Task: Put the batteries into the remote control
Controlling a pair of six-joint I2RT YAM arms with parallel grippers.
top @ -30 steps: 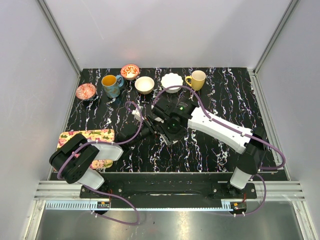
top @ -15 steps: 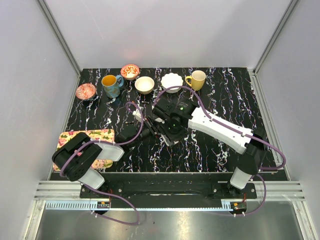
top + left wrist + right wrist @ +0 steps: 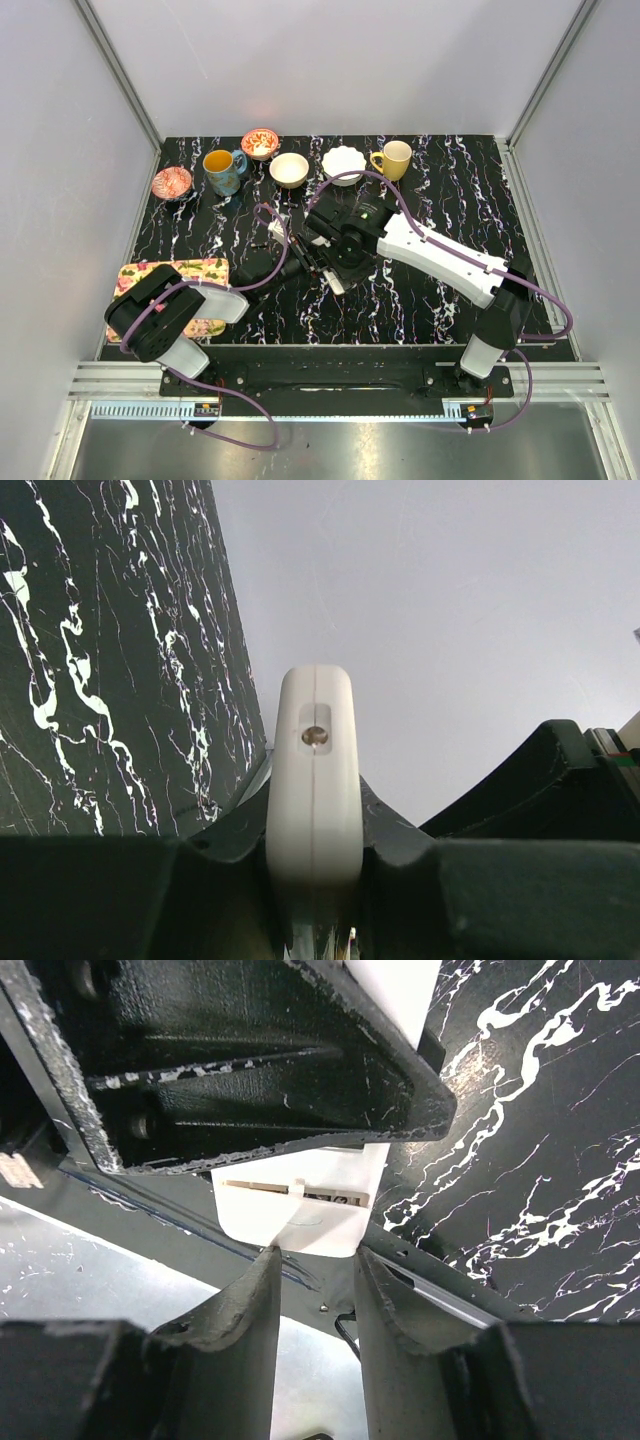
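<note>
- Left gripper [image 3: 289,262] is pinching the remote [image 3: 314,770] by its edges.
- Right gripper [image 3: 315,1295] is hovering at the remote's open bay, its jaws narrowing lately yet apart, seemingly empty.
- Batteries are showing nowhere; loading is probably unfinished.

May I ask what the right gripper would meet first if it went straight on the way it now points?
Most likely the remote control, whose white end sits ahead of the right gripper, in line with the gap between its fingers; depth is unclear.
</note>
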